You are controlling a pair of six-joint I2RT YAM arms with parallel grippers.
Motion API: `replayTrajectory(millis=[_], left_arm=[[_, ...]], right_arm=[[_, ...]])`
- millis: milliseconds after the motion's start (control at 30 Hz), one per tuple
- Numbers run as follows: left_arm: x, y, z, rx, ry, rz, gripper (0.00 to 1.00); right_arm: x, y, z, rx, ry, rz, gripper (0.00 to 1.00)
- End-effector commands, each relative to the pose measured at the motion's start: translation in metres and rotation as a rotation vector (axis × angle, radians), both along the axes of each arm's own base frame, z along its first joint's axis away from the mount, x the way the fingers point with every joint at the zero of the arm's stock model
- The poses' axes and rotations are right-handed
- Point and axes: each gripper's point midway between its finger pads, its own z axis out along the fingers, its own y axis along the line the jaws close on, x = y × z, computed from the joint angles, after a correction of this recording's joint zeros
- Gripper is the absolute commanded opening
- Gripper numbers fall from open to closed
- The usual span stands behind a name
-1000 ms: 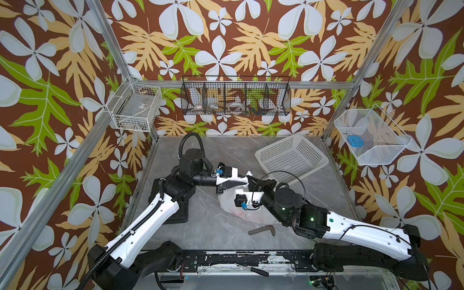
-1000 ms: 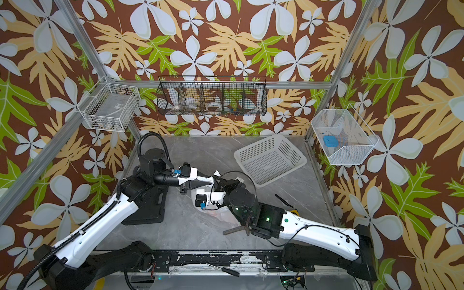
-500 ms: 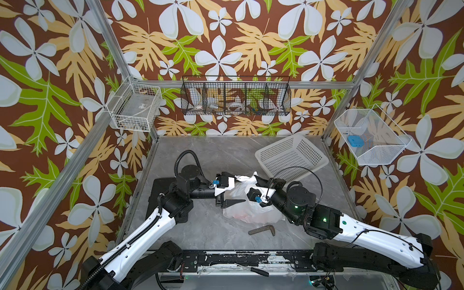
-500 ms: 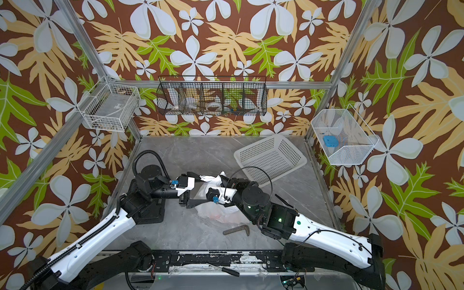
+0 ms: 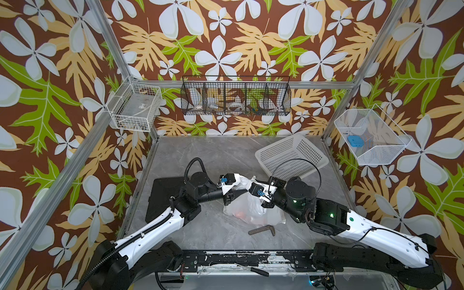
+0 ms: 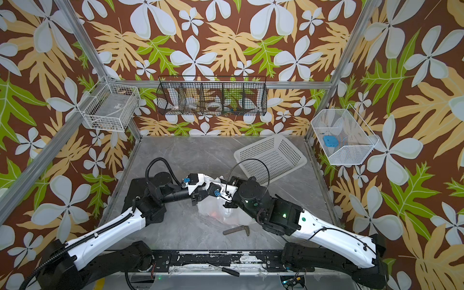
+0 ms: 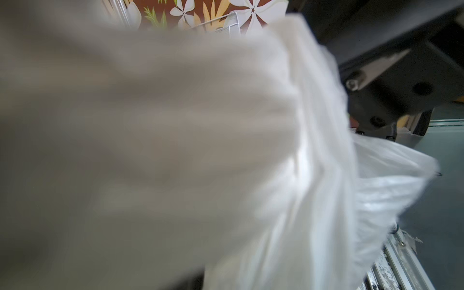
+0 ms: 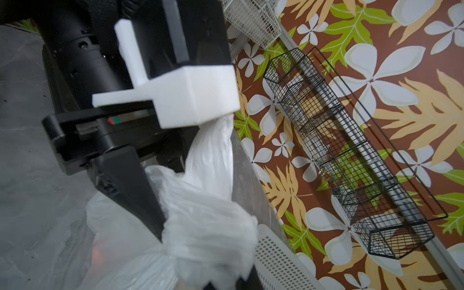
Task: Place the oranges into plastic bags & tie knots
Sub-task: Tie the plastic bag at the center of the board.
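Note:
The translucent white plastic bag (image 5: 253, 211) (image 6: 221, 213) stands mid-table, its top pulled up. Oranges (image 5: 239, 214) (image 6: 213, 213) glow dimly through the plastic; their number is unclear. Both grippers meet at the bag's top. The left gripper (image 5: 242, 190) (image 6: 204, 193) is closing on a handle strand, its wrist view smothered by blurred plastic (image 7: 313, 175). My right gripper (image 5: 252, 187) (image 6: 212, 188) is shut on the twisted bunch of handle plastic (image 8: 208, 231). Whether that bunch is a tied knot I cannot tell.
A white perforated basket (image 5: 291, 155) lies tilted at the back right, close behind the right wrist. A dark L-shaped tool (image 5: 262, 229) lies just in front of the bag. A black pad (image 5: 163, 195) sits under the left arm. Wire baskets hang on the walls.
The left gripper opened wide, then began closing on the bag's handle right beside the right gripper. The right arm drew back slightly to the right.

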Motion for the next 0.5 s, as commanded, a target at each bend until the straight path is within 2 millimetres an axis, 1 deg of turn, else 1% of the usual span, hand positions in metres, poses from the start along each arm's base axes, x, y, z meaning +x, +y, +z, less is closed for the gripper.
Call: replayTrajectory(millis=[0, 33, 167, 300, 467], left_arm=[[0.007, 0.002, 0.018, -0.043, -0.069, 0.04, 0.02], [0.007, 0.003, 0.018, -0.043, -0.074, 0.048, 0.0], [0.01, 0.009, 0.02, -0.05, -0.096, 0.094, 0.0], [0.017, 0.015, 0.022, -0.068, -0.106, 0.151, 0.0], [0.024, 0.022, 0.022, -0.072, -0.107, 0.214, 0.0]], right_arm=[[-0.008, -0.003, -0.013, 0.034, 0.157, -0.004, 0.0], [-0.008, -0.003, -0.015, 0.039, 0.182, -0.006, 0.0], [-0.012, -0.006, -0.027, 0.031, 0.286, -0.013, 0.0], [-0.016, -0.009, -0.038, 0.009, 0.343, -0.012, 0.0], [-0.018, -0.011, -0.036, 0.002, 0.368, -0.02, 0.0]])
